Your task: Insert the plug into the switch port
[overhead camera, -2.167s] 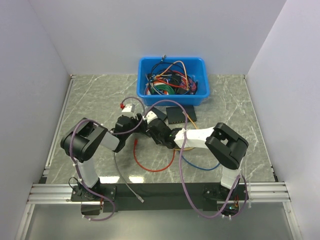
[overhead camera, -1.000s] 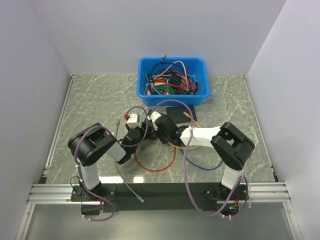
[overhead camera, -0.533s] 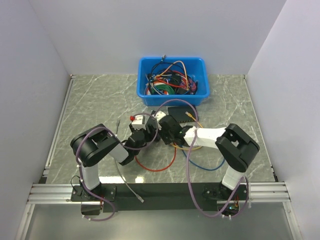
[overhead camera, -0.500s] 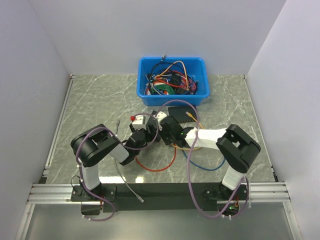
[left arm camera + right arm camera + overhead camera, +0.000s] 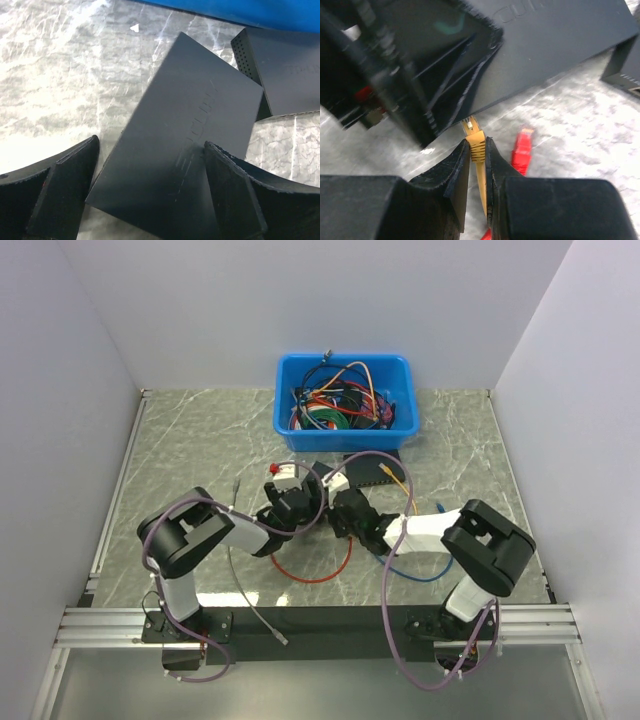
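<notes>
**Plug at the switch's edge, nothing seated yet**

My right claw is pinched shut on an orange-yellow plug, whose clear tip pokes out just above my fingertips at centre frame. That tip sits right up at the lower edge of the black switch, which fills the upper half of the view. I cannot tell whether it touches, and I see no switch port there. A red plug lies just to the right.

My left claw has its jaws spread wide to either side of the switch. Whether the pads press on it I cannot tell. A second black box sits at upper right, with the blue bin along the top.

From above, the blue cable loops on the table at lower right, under my right arm. The blue cable's plug shows just above my right forearm. I judge the task well under way: the orange-yellow plug is in my right grip, and the insertion is left to finish.
</notes>
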### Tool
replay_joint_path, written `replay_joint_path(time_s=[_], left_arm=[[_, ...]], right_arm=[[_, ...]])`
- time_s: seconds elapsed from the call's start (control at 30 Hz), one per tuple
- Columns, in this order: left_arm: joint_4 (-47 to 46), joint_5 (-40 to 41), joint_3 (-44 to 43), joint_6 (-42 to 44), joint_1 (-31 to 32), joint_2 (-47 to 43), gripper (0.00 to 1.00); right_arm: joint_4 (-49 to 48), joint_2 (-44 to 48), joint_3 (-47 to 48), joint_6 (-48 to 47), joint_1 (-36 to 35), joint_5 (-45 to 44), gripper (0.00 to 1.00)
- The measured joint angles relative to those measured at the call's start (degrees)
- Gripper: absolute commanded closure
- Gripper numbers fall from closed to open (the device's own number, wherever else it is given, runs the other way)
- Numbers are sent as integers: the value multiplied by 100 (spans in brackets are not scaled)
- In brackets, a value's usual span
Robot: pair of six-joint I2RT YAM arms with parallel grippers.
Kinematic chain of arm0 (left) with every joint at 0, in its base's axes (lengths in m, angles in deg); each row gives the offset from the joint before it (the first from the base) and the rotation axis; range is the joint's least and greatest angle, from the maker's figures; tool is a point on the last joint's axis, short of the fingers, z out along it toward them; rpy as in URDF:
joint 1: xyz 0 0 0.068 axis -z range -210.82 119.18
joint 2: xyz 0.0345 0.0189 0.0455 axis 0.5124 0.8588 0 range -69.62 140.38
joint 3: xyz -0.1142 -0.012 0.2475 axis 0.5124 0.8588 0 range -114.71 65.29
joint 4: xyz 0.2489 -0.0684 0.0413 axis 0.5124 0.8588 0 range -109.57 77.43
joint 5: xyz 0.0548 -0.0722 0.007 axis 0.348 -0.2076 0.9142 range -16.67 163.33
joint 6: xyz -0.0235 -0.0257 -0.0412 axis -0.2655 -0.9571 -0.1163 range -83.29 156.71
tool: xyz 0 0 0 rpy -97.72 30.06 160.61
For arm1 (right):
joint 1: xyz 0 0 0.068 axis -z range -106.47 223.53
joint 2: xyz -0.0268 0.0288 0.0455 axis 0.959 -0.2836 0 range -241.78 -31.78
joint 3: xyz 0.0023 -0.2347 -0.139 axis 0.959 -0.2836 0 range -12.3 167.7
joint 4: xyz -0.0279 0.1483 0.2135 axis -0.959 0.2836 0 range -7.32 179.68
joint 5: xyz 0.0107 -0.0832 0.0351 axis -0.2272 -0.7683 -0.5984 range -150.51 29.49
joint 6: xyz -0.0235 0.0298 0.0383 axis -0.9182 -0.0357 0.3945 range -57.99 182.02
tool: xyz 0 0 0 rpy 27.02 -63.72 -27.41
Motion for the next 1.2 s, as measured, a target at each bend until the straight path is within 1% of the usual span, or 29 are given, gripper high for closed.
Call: replay_joint_path(time_s=[0.23,0.3,0.37,0.4,0.43,0.63,0.77,0.93,1.07,1.17,1.2], left_arm=[[933,-92,-13,-337,-131,-501,6],[1329,-103,-11,-446,-157,-686,5],[1646,-94,-13,-586,-157,-813,1],[1788,-83,-20,-658,-157,-870,0],[1954,-66,-35,-728,-162,-922,1],[2651,50,-105,-1023,-173,-1075,1],[3067,76,-164,-1213,-210,-1187,1],[3762,39,-179,-1523,-367,-1532,1],[4365,-103,-208,-1714,-507,-1781,1],[4642,-223,-245,-1742,-651,-1882,1],[4767,-275,-293,-1759,-695,-1897,1]], right_arm=[[-46,118,-90,192,-439,-66,96],[-61,118,-87,254,-581,-68,94],[-61,118,-83,291,-667,-76,89],[-57,116,-72,304,-704,-76,88],[-42,103,-48,326,-750,-76,83],[-55,-197,149,531,-876,-149,66],[-105,-417,350,662,-903,-127,60],[-101,-535,496,750,-1001,22,53],[-63,-540,570,756,-1086,98,48],[-52,-540,651,798,-1174,219,45],[-70,-540,675,883,-1202,256,39]])
